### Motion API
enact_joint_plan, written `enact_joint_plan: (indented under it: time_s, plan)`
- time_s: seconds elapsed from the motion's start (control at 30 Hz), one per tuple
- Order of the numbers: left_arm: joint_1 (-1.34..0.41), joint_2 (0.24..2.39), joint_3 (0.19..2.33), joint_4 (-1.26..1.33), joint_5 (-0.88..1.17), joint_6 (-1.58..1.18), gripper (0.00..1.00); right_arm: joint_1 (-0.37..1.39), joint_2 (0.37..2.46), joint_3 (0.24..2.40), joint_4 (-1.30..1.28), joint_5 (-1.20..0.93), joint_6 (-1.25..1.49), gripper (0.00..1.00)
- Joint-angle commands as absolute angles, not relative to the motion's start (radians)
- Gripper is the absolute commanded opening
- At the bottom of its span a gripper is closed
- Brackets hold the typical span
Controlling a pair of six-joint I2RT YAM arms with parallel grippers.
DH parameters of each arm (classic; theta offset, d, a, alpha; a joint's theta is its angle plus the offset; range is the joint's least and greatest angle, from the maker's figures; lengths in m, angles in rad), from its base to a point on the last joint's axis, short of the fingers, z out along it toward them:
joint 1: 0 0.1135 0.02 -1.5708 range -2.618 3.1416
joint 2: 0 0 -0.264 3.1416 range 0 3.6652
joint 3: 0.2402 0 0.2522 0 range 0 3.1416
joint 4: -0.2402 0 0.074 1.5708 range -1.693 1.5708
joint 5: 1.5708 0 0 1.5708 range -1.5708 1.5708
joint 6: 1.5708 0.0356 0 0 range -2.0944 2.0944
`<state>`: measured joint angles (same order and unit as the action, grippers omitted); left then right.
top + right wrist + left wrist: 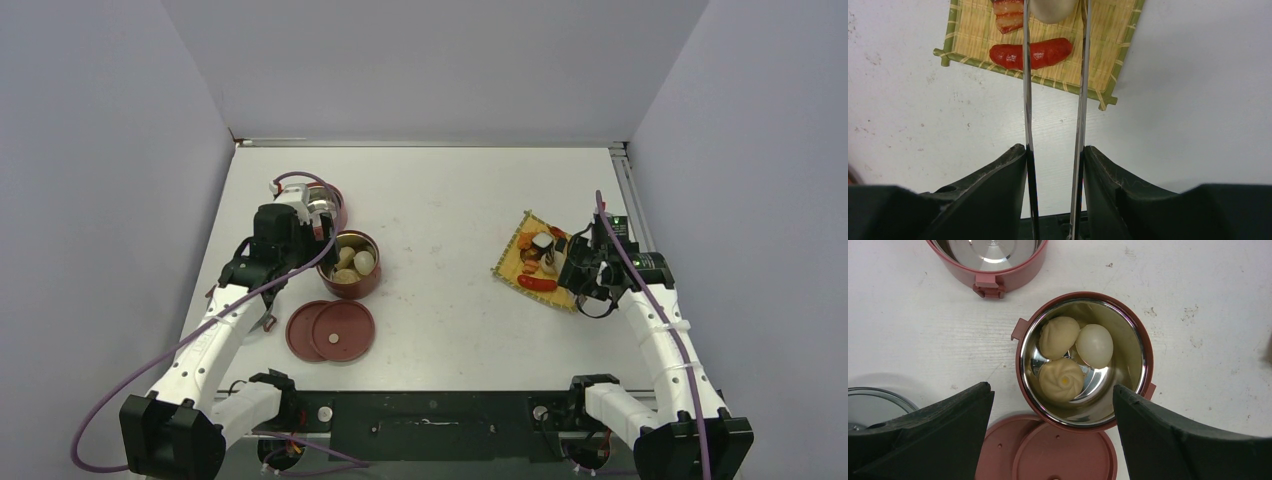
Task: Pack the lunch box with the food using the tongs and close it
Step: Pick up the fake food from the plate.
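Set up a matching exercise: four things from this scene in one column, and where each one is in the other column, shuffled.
1. tongs
2. red sausage
3. swirl-topped bun
4. lids

A. in the steel-lined bowl
B. flat on the table
C. on the woven mat
D. clamped in the right gripper

Pairs: 1-D, 2-C, 3-A, 4-B

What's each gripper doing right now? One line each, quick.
Left gripper: jaws open, holding nothing, above the filled bowl.
Right gripper: jaws shut on the tongs, whose arms straddle a pale food piece over the mat.
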<state>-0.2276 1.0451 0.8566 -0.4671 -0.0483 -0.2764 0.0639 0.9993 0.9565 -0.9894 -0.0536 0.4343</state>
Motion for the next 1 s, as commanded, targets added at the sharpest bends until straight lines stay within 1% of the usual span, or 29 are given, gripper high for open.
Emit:
enact_joint_plan:
  time_s: [0.0,0.27,0.47,0.67,0.97]
  plan:
    - [-0.231,1.037,0.885,-0.45,-0.058,-0.267,0.88,0.055,0.969,0.969,-0.979,-0.017,0.441,0.42]
    - [-0.231,1.034,0.886,-0.451,-0.057,-0.267,0.88,0.055,0.965,0.936,-0.943,-0.049,0.444,0.42]
    - [-0.231,1.03,0.887,-0.451,-0.06,-0.267,0.88,0.055,0.972,0.942,-0.939,-0.051,0.438,0.37]
    - [-0.23,1.028,0.887,-0.45,-0.058,-0.267,0.89,0.055,0.969,0.953,-0.953,-0.043,0.445,0.27]
    - [-0.231,1.006,0.885,-0.45,-0.053,-0.268,0.89,0.055,0.947,1.024,-1.031,0.024,0.445,0.16]
